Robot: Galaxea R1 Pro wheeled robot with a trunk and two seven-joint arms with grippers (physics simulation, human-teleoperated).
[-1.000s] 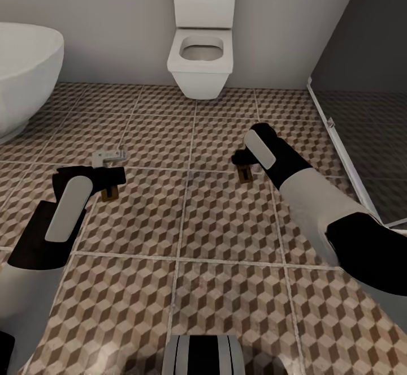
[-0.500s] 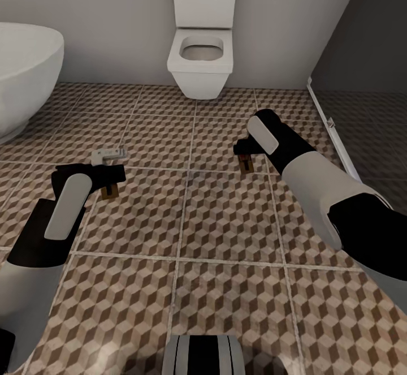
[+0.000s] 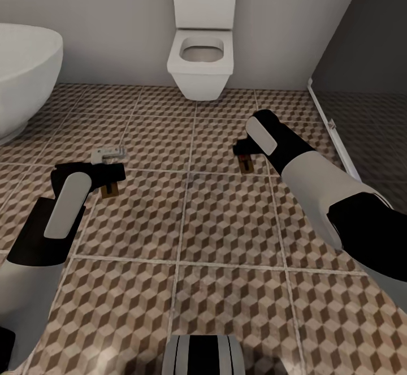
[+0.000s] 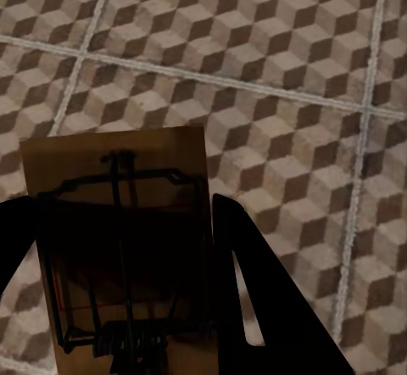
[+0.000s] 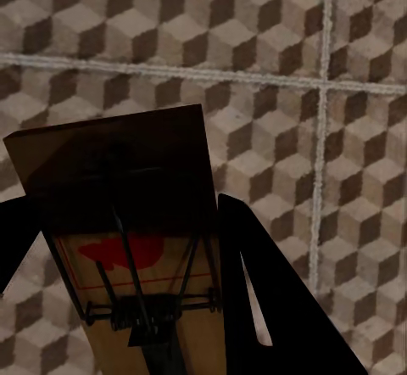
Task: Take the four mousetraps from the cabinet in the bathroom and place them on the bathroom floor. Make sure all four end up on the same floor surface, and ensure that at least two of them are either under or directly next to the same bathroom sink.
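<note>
Two mousetraps show, each a small brown board with wire parts. My left gripper (image 3: pixel 107 178) is shut on one mousetrap (image 3: pixel 111 189), which sits between the dark fingers in the left wrist view (image 4: pixel 119 248). My right gripper (image 3: pixel 243 157) is shut on the other mousetrap (image 3: pixel 246 165); in the right wrist view this mousetrap (image 5: pixel 136 248) has a red mark. Both hang over the cube-patterned bathroom floor (image 3: pixel 226 216). The cabinet and the sink are out of view.
A white toilet (image 3: pixel 202 61) stands against the far wall. At the left edge bulges a white bathtub (image 3: pixel 22 75). A dark glass shower screen (image 3: pixel 362 109) with a pale frame runs along the right. A small pale grey part of my left arm shows beyond the gripper.
My right arm has shifted slightly away from me, toward the toilet, carrying its mousetrap. The left arm has barely moved.
</note>
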